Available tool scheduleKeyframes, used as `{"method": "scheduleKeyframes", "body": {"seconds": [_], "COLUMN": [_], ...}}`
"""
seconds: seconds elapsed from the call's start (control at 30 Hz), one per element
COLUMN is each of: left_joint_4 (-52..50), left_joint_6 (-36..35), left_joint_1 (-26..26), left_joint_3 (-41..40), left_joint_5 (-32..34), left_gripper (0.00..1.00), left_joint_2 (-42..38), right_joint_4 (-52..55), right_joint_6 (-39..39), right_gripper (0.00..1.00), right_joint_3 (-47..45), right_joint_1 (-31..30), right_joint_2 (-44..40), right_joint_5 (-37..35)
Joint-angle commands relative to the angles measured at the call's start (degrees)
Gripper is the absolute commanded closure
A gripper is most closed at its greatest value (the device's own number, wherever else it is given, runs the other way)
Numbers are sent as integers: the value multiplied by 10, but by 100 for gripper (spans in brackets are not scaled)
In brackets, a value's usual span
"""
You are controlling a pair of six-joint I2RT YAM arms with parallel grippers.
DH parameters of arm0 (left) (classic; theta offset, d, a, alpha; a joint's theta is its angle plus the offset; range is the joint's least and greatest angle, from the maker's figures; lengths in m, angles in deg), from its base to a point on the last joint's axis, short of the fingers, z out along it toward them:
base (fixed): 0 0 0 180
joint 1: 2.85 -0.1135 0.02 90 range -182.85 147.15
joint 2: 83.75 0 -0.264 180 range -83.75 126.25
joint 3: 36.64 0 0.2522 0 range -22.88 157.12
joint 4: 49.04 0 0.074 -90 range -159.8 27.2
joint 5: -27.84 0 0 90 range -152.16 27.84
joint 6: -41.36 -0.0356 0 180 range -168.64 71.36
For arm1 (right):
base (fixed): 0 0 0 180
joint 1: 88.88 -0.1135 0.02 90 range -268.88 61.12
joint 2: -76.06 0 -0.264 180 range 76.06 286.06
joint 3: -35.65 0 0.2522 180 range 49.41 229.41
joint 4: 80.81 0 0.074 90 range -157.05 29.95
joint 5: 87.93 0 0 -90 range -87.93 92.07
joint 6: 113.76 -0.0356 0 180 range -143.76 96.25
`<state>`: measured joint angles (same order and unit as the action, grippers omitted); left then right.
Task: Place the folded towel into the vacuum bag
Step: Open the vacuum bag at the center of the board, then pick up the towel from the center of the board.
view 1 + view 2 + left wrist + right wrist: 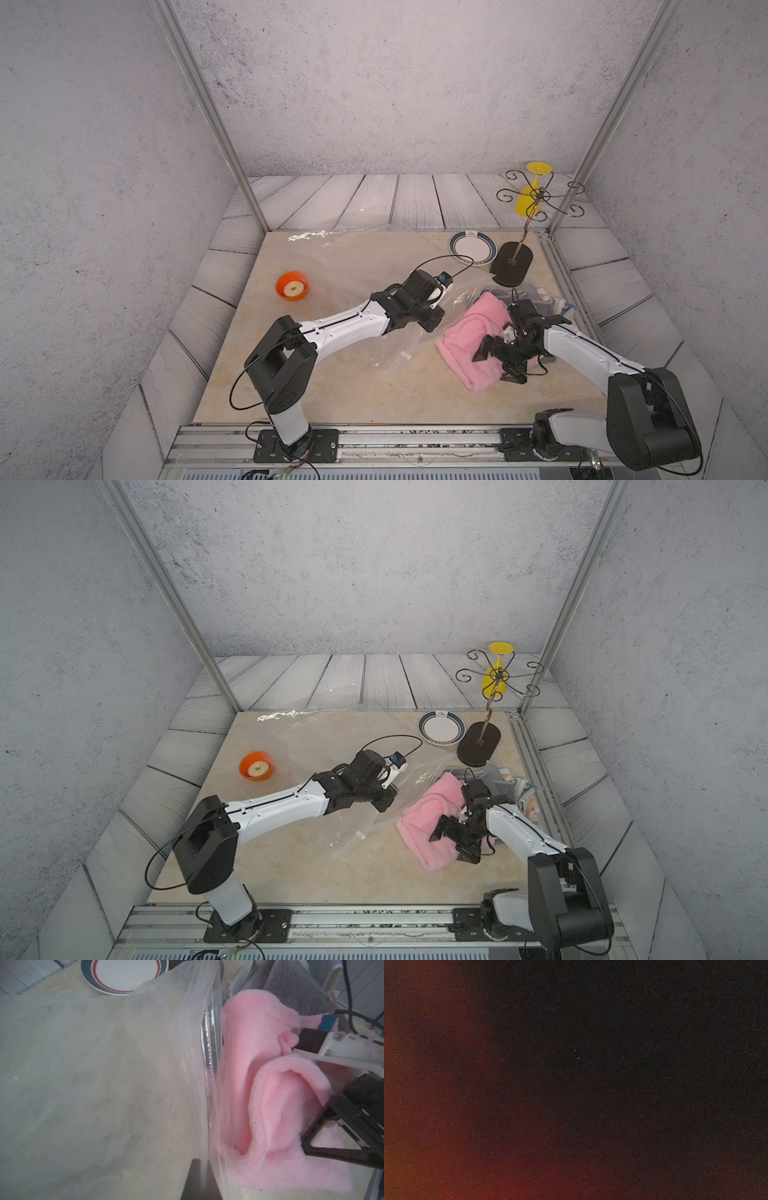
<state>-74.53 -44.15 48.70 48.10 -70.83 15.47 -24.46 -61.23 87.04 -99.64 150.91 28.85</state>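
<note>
Count:
- one pink towel [465, 332]
- one vacuum bag [104, 1084]
- one plate [473, 248]
- one orange bowl [291, 285]
- one wire stand [512, 266] carrying one yellow glass [527, 199]
- one heap of grey cloths [552, 303]

Your left arm reaches high above the counter [332, 395], left hand [433, 321] clenched on the bag's raised zip edge. Your right hand [498, 363] sits on the towel, jaws spread wide, released. The towel lies at the bag's mouth, mostly outside.
</note>
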Motion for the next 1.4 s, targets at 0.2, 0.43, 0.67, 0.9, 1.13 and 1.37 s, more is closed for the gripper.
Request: {"method": "scheduleKeyframes", "body": {"seconds": [0.2, 0.43, 0.67, 0.9, 1.13, 1.37], "left_joint_4": [-12, -9, -17, -14, -15, -19], "left_joint_6": [-28, -27, 17, 41, 47, 61], "left_joint_1": [13, 14, -16, -67, -86, -95], "left_joint_3": [24, 13, 14, 6, -12, -19], "left_joint_5": [-89, -85, -30, -38, -49, -87], "left_gripper": [100, 100, 100, 100, 100, 100], "left_joint_2": [42, 36, 19, -6, -6, 6], "right_joint_4": [-124, -166, -141, -98, -171, -223], "right_joint_6": [13, 21, 23, -3, -92, -80], "right_gripper": [41, 98, 100, 100, 100, 100], "right_joint_3": [16, 28, 44, 89, 118, 191], "right_joint_1": [-10, -13, -15, -11, -4, -4], "right_joint_2": [55, 53, -38, -155, -215, -246], "right_joint_5": [60, 91, 49, -5, -34, -126]}}
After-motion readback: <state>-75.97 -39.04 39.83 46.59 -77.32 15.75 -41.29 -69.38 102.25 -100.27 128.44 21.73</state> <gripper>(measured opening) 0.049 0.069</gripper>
